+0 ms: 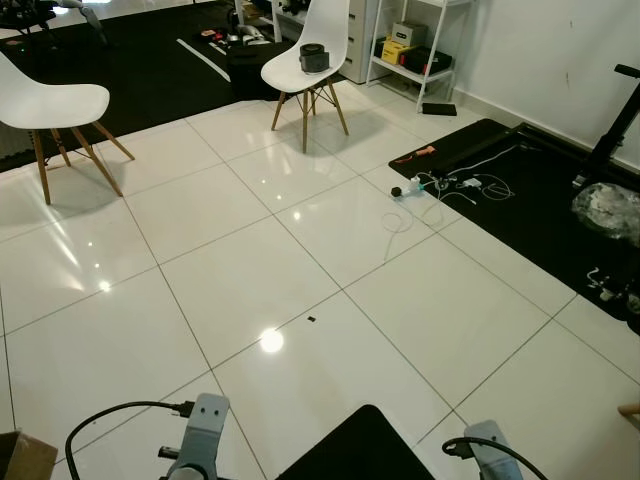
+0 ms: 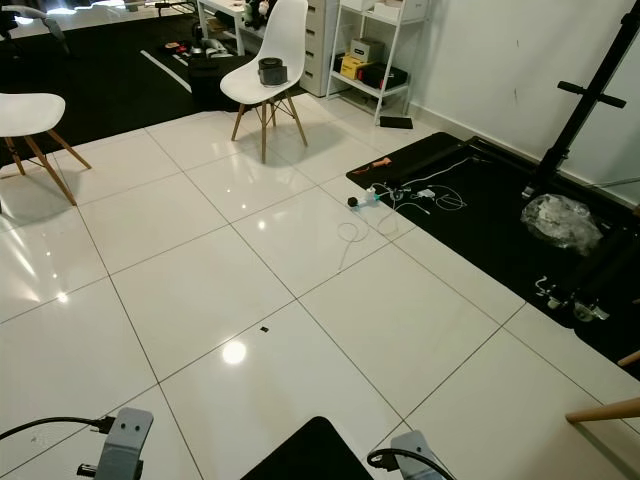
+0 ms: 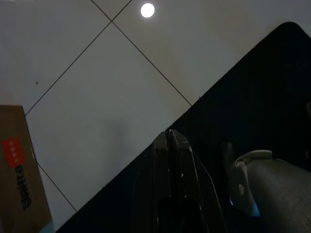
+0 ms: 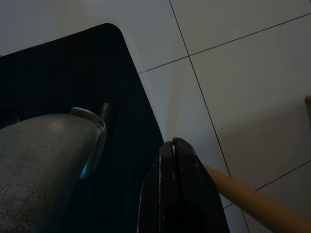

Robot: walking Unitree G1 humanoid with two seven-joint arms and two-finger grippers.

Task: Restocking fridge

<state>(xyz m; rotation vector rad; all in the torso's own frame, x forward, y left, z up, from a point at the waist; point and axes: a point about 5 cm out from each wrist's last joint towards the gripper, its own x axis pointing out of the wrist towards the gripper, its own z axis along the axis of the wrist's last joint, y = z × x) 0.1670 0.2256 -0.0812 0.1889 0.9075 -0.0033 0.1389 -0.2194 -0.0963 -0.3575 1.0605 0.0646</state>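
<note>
Two end effectors pinched closed, empty: left end effector (image 3: pixel 169 138), right end effector (image 4: pixel 173 145); tiled floor (image 1: pixel 300 260) open ahead.

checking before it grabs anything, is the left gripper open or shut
Shut: in the left wrist view the left gripper has its fingers pressed together, holding nothing.

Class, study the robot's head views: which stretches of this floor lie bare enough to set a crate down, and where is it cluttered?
The white tiles are bare between the two white chairs and the black mat at the robot's feet. It is crowded on the right: tangled cables spill off the dark mat, beside a crumpled plastic bag. Both grippers hang shut.
</note>
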